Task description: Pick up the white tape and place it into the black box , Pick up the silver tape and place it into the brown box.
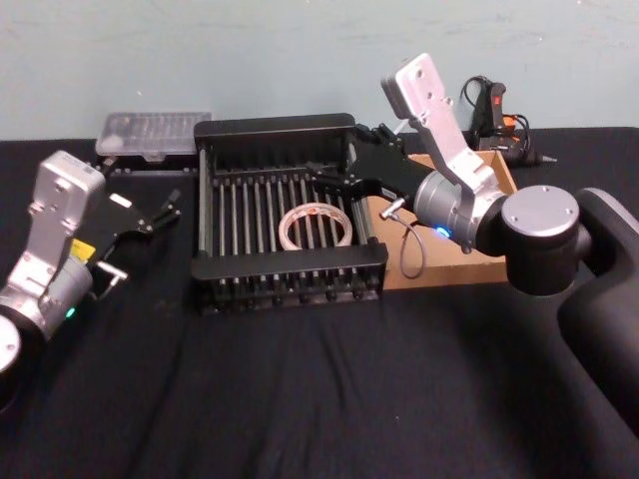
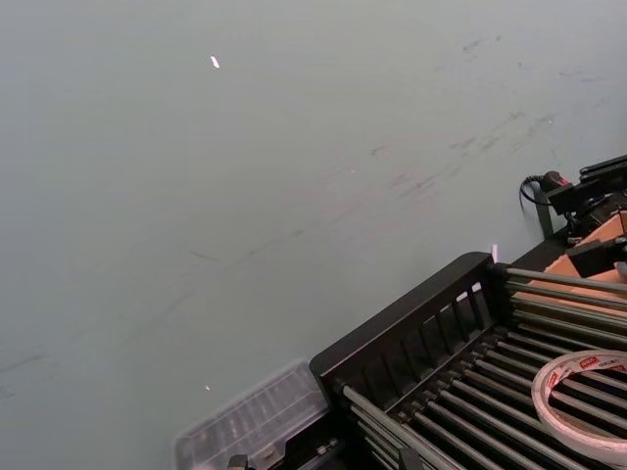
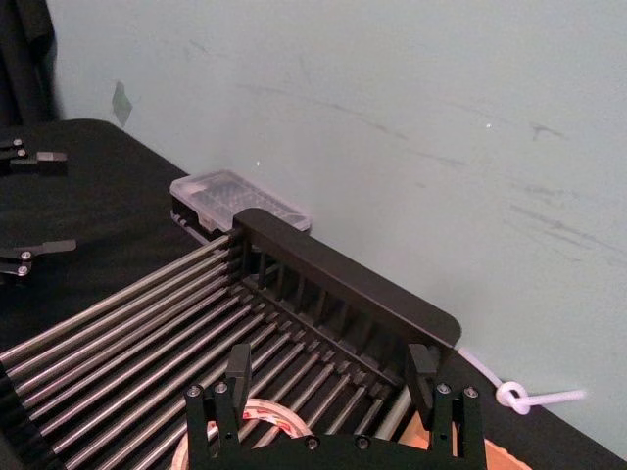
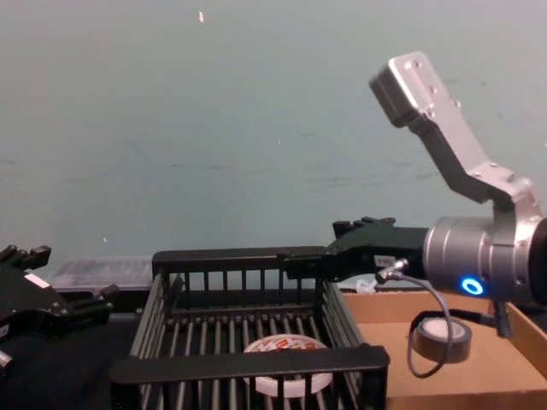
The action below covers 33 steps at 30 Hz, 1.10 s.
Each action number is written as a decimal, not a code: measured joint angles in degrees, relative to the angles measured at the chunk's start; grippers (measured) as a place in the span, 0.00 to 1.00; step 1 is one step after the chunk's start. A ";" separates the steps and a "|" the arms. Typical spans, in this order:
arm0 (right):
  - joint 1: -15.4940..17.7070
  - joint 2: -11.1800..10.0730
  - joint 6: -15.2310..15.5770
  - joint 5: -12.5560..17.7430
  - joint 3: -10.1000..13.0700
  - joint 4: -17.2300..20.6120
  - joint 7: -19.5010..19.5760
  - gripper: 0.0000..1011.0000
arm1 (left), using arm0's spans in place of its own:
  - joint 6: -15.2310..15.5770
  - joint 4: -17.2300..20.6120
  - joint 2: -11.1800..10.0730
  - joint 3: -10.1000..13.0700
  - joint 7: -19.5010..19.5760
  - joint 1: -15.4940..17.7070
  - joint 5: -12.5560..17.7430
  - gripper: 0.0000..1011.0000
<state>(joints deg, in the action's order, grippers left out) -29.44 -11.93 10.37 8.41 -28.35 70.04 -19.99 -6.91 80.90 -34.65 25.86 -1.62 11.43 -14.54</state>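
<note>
White tape [image 1: 315,226], a flat ring with red print, lay on the slatted metal-rod floor of the black box [image 1: 285,128]. I saw my right gripper [image 1: 334,183] hovering above it with fingers spread and empty. Silver tape [image 4: 440,338] sat in the brown box [image 4: 479,376]; my left gripper [image 1: 160,212] rested open beside the crate.

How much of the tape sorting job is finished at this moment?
Both placements look done. The wide white roll of tape with red print lies in the black slatted plastic crate. The small grey-silver roll of tape sits in the shallow brown cardboard tray. The right gripper hovers open over the crate; the left gripper idles beside it.
</note>
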 joint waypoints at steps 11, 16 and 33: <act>2.98 -1.28 -0.12 0.05 3.49 4.05 0.84 0.99 | 0.00 0.00 0.00 0.00 0.00 0.00 0.00 0.99; 4.44 -2.25 -0.16 0.16 5.22 5.67 1.54 0.99 | 0.00 0.00 0.00 0.00 0.00 0.00 0.00 0.99; 10.74 -4.16 -0.74 -1.04 11.91 7.71 6.18 0.99 | 0.00 0.00 0.00 0.00 0.00 0.00 0.00 0.99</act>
<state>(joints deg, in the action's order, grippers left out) -18.69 -16.09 9.63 7.37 -16.44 77.75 -13.81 -6.91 80.90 -34.64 25.86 -1.62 11.43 -14.55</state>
